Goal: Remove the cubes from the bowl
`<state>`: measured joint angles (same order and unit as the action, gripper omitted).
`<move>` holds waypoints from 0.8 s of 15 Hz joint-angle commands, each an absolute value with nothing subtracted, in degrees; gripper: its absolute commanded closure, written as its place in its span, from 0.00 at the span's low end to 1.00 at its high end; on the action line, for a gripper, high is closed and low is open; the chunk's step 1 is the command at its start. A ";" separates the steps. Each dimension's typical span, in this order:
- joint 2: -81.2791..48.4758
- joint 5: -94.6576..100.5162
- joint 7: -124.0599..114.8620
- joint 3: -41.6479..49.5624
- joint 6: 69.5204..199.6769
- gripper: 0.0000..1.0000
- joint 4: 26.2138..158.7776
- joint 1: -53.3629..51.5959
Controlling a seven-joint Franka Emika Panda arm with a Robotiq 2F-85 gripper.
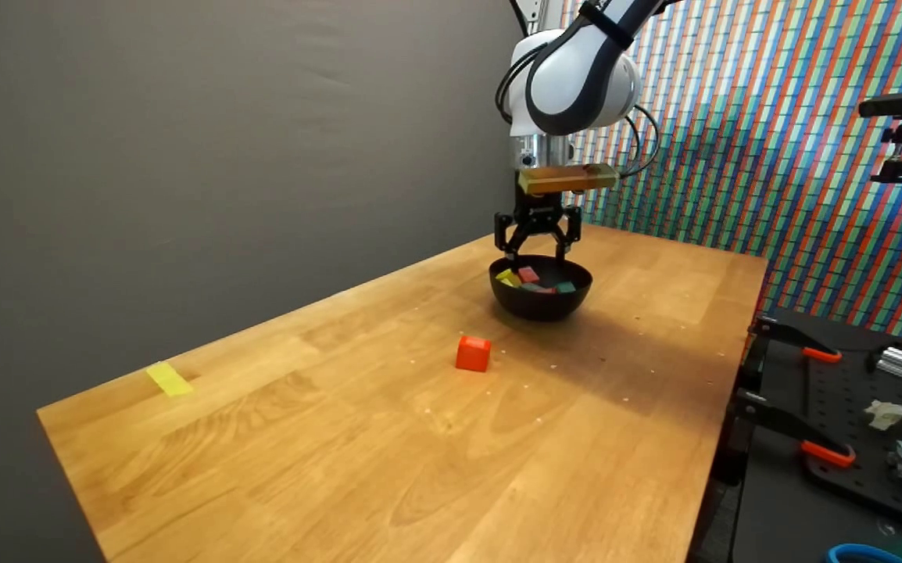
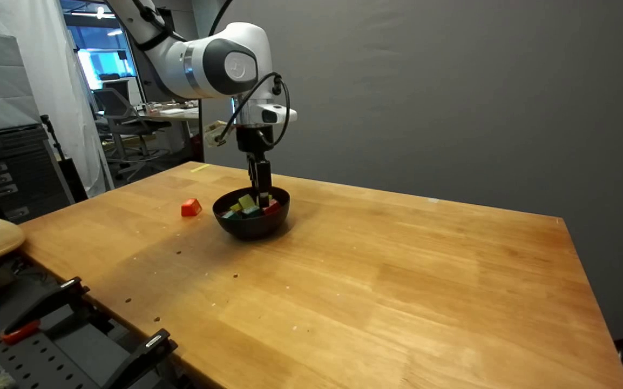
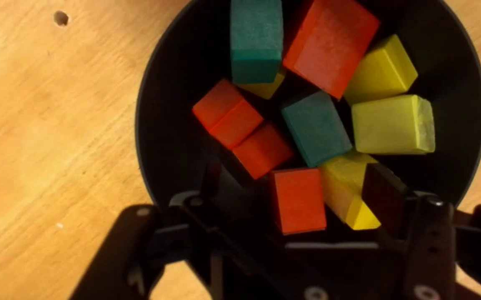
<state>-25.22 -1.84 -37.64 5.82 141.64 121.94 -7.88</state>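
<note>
Nearest in an exterior view, two black clamps (image 2: pixel 142 357) sat at the edge of the desk (image 2: pixel 452 281), with small pale labels (image 2: pixel 154 340) too tiny to read. The desk was honey-coloured wood, its grain broken by a few dark holes (image 3: pixel 61 18) and white specks. On it, upright, stood a round black bowl (image 2: pixel 251 229) with red, yellow and green cubes (image 3: pixel 317 129) jumbled inside, flat-faced and matte, some overlapping others. The gripper (image 1: pixel 537 262) pointed down over the bowl, its jaws spread apart and their tips below the rim. In the wrist view a red cube (image 3: pixel 300 201) lay between the jaws, clear of the one on that view's left; just beside it was a yellow cube (image 3: pixel 342 183), partly hidden by the jaw on the right, and whether those two touched could not be told. Above, the arm (image 2: pixel 175 65) was smooth and white, with a mark too small to read on its round joint cap (image 2: pixel 236 66). Farther back, a single orange-red cube (image 2: pixel 190 207) lay on the desk, near the bowl but apart from it, and a flat yellow strip (image 2: pixel 200 168) lay by the far edge. Behind the desk stood a dark grey wall (image 2: pixel 452 108).
</note>
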 commanded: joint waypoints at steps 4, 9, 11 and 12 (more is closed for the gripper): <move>-26.67 -4.36 -39.54 5.75 146.39 0.23 122.06 -7.49; -28.74 -2.49 -42.95 7.28 148.30 0.46 121.14 -8.73; -29.38 -2.65 -44.42 7.76 148.87 0.50 121.05 -8.81; -29.49 -3.19 -45.12 7.79 149.19 0.46 121.11 -8.57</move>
